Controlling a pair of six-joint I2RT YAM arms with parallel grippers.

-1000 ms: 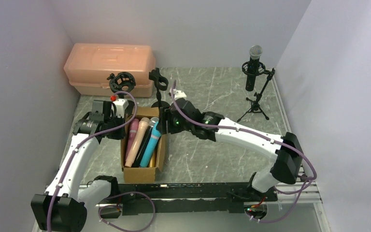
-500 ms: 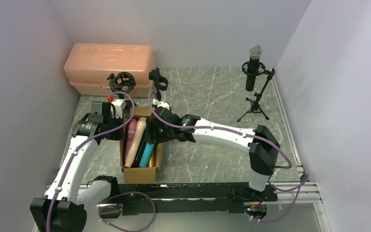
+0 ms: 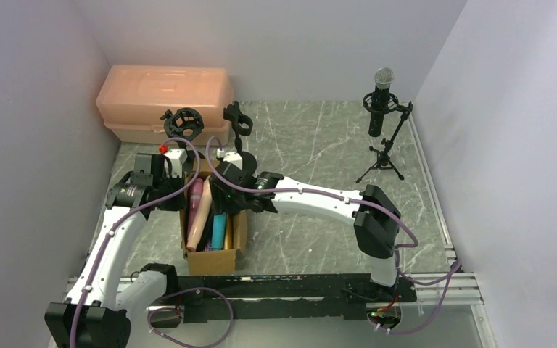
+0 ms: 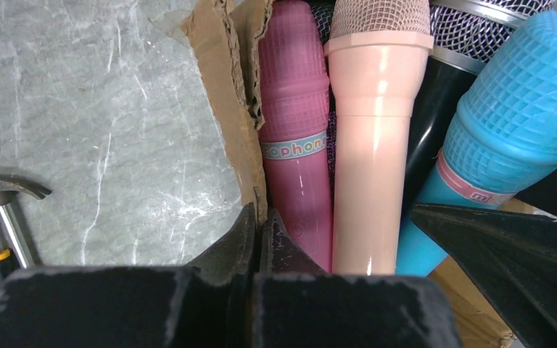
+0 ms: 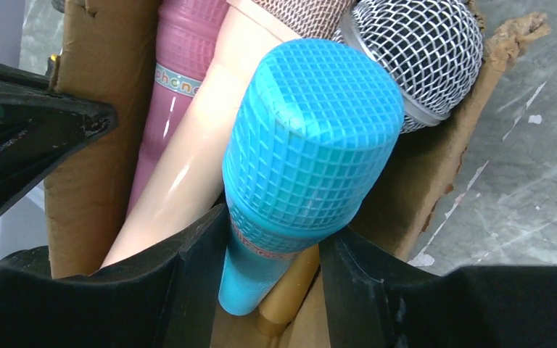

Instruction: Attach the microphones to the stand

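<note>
In the cardboard box (image 3: 216, 259) at the left-centre of the table (image 3: 312, 145), the microphones lie packed side by side, heads toward the far end. My right gripper (image 5: 272, 235) is down inside the box, jaws set wide and straddling the handle of the teal microphone (image 5: 312, 138). One finger appears to touch the handle, but contact on the other side cannot be confirmed. My left gripper (image 4: 259, 226) is pinched closed on the box's left wall, just beside the pink microphone (image 4: 294, 116) and the peach microphone (image 4: 371, 145). Well apart, at the far right, a tripod stand (image 3: 384, 159) holds a silver-headed microphone (image 3: 382, 90) upright.
</note>
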